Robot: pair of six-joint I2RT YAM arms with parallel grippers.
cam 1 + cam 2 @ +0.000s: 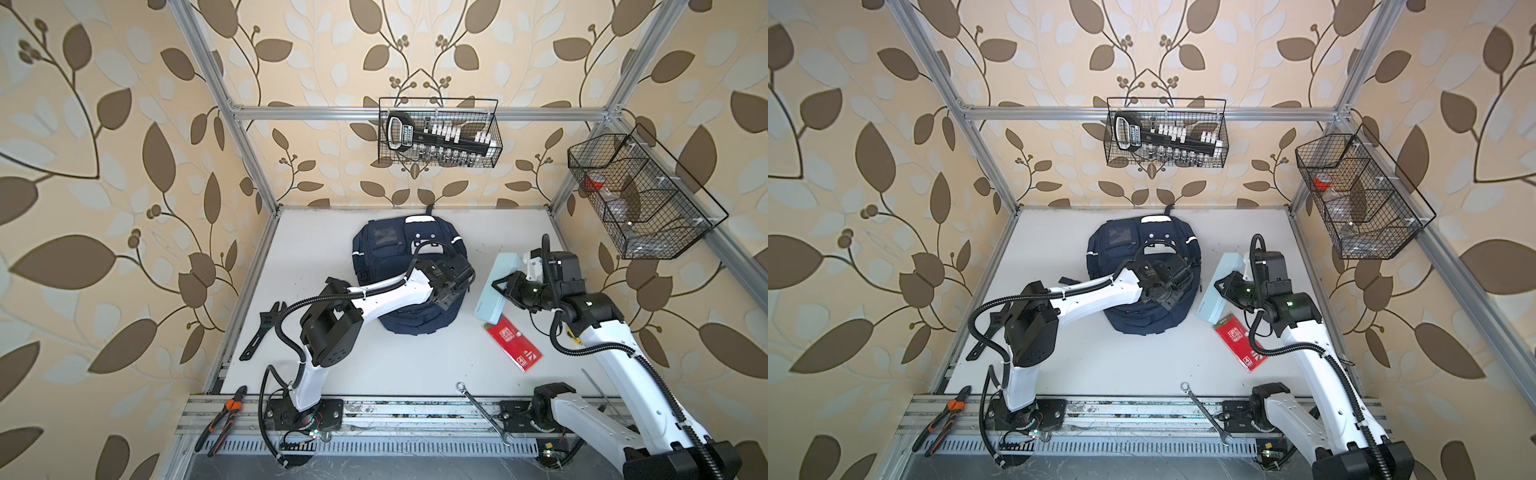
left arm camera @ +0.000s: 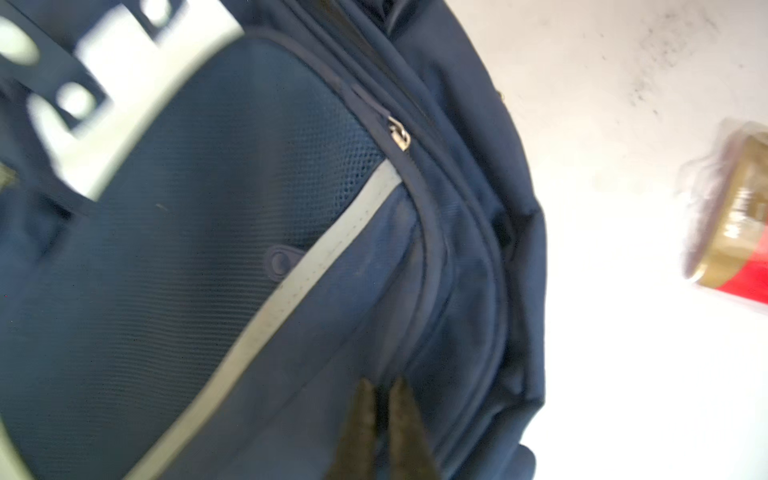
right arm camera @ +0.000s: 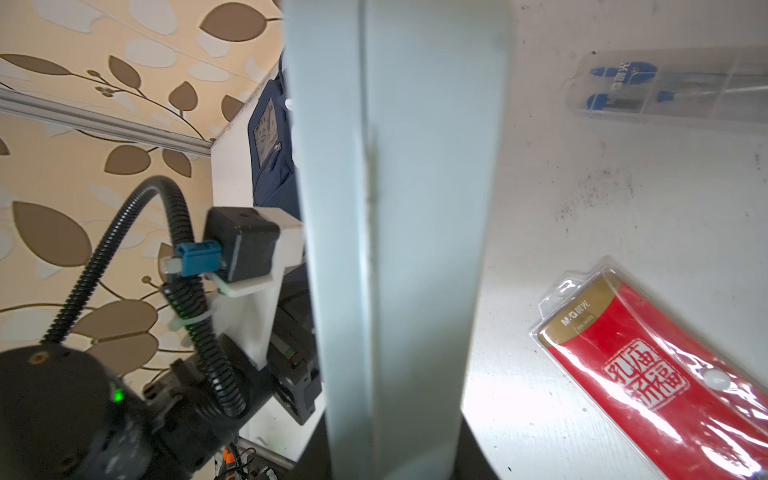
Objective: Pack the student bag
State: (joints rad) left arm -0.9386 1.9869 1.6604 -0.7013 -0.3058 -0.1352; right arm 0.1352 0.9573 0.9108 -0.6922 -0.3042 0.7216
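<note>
The student bag (image 1: 390, 257) (image 1: 1121, 253), navy with white stripes, lies flat at the back middle of the white table. My left gripper (image 1: 448, 303) (image 1: 1165, 305) hangs over the bag's right side. In the left wrist view its fingers (image 2: 365, 415) stand nearly together just above the navy fabric (image 2: 208, 270), below a metal zip slider (image 2: 399, 133). My right gripper (image 1: 505, 286) (image 1: 1227, 286) (image 3: 395, 453) is shut on a long pale blue case (image 1: 498, 286) (image 1: 1221, 282) (image 3: 395, 208), held tilted just right of the bag.
A red stationery pack (image 1: 513, 343) (image 3: 648, 374) lies near the case, with a clear pen pack (image 3: 665, 87) beyond. A black adjustable wrench (image 1: 264, 332), pliers (image 1: 224, 419) and a spanner (image 1: 484, 413) lie at the edges. Wire baskets (image 1: 438, 133) (image 1: 640, 195) hang on the walls.
</note>
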